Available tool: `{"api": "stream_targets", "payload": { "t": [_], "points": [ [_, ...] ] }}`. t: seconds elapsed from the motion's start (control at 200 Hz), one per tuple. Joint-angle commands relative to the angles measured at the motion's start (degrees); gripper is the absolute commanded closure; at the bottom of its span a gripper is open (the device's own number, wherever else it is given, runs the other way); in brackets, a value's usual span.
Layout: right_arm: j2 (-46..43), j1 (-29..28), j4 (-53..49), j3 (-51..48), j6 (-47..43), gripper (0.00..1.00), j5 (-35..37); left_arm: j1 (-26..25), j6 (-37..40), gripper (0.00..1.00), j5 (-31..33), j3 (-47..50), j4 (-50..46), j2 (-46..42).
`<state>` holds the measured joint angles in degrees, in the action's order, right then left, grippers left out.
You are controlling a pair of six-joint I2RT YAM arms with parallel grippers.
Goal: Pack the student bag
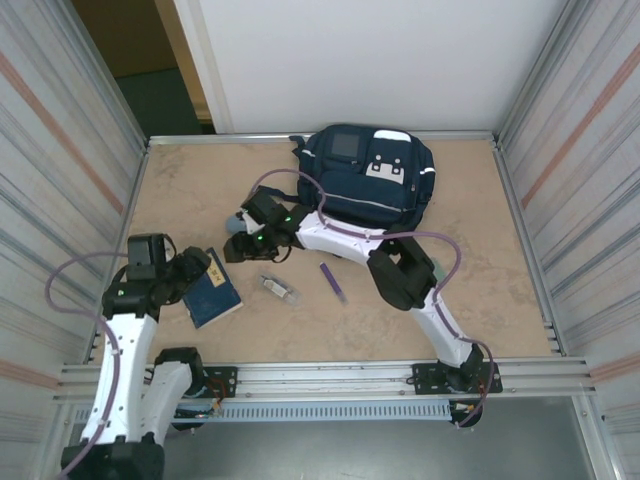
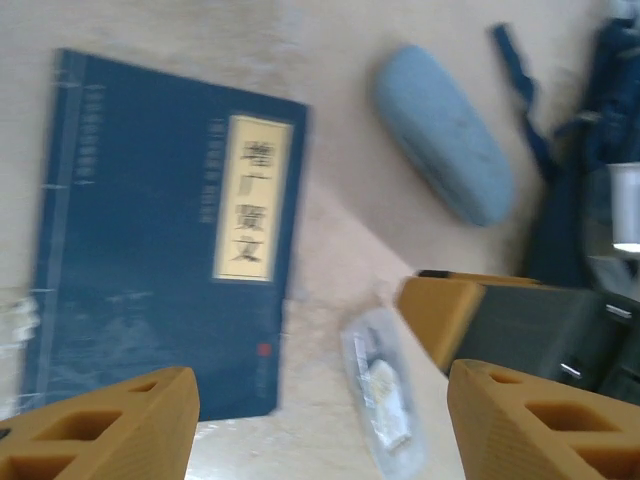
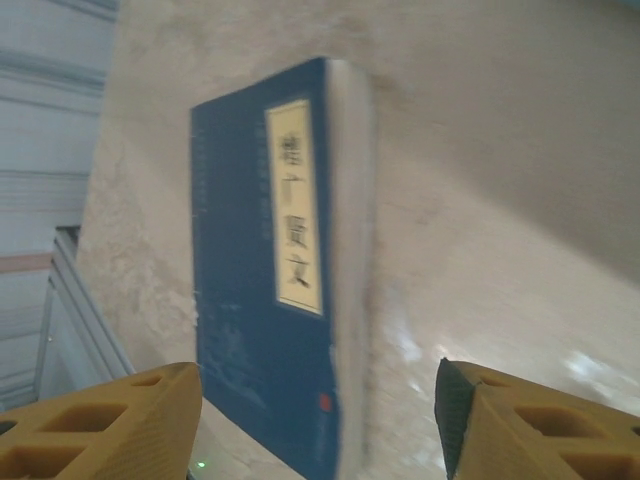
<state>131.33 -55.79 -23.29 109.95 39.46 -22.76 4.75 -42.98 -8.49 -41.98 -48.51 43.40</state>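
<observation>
The student bag [image 1: 370, 175], navy with white patches, lies at the back middle of the table. A blue book [image 1: 213, 292] with a cream title label lies at the front left, also seen in the left wrist view [image 2: 150, 260] and the right wrist view [image 3: 260, 300]. My left gripper [image 1: 197, 268] hovers open at the book's near corner, nothing between its fingers [image 2: 320, 430]. My right gripper [image 1: 240, 245] reaches left across the table and stands open just beyond the book [image 3: 320, 420], holding nothing. Its orange fingertip [image 2: 440, 315] shows in the left wrist view.
A light blue glasses case [image 1: 236, 222] [image 2: 440, 130] lies by the right gripper. A clear plastic packet [image 1: 280, 290] [image 2: 385, 390] and a purple pen [image 1: 333, 282] lie in the middle front. Metal walls [image 1: 90, 150] enclose the table on both sides.
</observation>
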Motion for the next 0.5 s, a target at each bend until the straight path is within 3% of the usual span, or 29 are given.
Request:
{"api": "stream_targets", "payload": {
  "t": [0.0, 0.185, 0.251, 0.431, 0.496],
  "points": [
    [4.96, -2.00, -5.09, 5.30, -2.28, 0.40, 1.21, 5.64, 2.41, 0.32, 0.01, 4.21, -3.48, 5.32],
    [10.28, -4.92, -9.42, 11.09, -2.28, 0.47, 7.10, 13.85, 3.15, 0.20, -5.72, 5.99, 2.06, 15.93],
    [11.86, -5.88, -10.93, 12.55, -1.98, 0.51, 8.79, 16.33, 4.49, 0.19, -11.40, 8.09, 6.32, 19.67],
    [14.31, -6.79, -14.70, 14.24, -0.18, 0.67, 11.50, 15.54, 4.91, 0.23, -17.59, 12.70, 15.67, 25.53],
    [13.88, -6.61, -16.00, 14.12, -0.89, 0.68, 12.25, 14.25, 4.38, 0.25, -19.63, 13.81, 18.15, 27.01]
  ]
}}
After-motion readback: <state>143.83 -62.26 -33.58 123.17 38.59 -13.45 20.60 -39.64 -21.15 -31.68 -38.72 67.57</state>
